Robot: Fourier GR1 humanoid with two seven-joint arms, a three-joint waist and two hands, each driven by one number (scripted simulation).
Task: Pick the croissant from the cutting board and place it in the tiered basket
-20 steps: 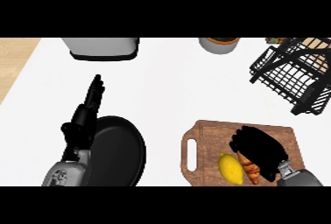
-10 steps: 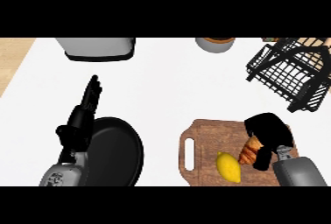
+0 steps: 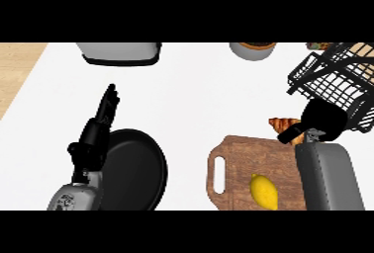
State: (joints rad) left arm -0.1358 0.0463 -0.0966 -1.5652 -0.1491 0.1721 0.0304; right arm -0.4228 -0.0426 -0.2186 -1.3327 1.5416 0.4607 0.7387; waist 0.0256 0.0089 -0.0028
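golden-brown croissant [image 3: 282,123], yellow lemon [image 3: 263,191], black tiered basket [image 3: 332,81]

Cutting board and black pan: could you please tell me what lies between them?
Nothing: in the head view only bare white counter separates the black pan from the cutting board.

No readable text, labels, brands, numbers or signs on anything in view

A grainy wooden cutting board [image 3: 241,170], a black wire tiered basket [image 3: 332,81], and a matt black pan [image 3: 135,170] sit on the smooth white counter [image 3: 205,99].
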